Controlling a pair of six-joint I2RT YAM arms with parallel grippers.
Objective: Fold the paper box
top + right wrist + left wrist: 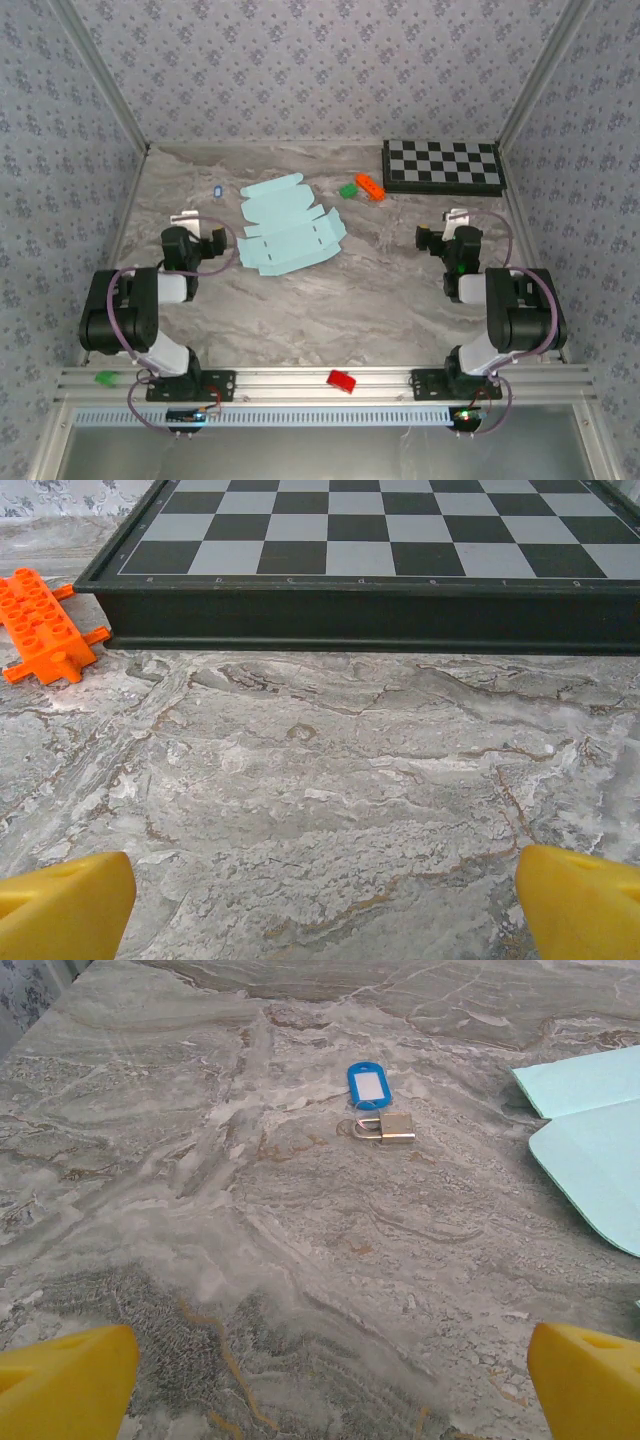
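Observation:
The paper box [288, 228] lies flat and unfolded on the marble table, a pale aqua die-cut sheet with tabs, left of the middle. Two of its rounded flaps [598, 1150] reach into the right edge of the left wrist view. My left gripper [185, 222] rests low at the left, a little left of the sheet; it is open, its yellow fingertips [65, 1380] far apart over bare table. Near the right side my right gripper [456, 220] is also open, its yellow fingertips [580, 905] wide apart with nothing between them.
A black-and-white checkerboard [443, 165] sits at the back right, its dark edge [360, 615] straight ahead of the right gripper. An orange brick [370, 186] and a green piece [347, 190] lie left of it. A blue key tag with a small padlock [378, 1110] lies ahead of the left gripper.

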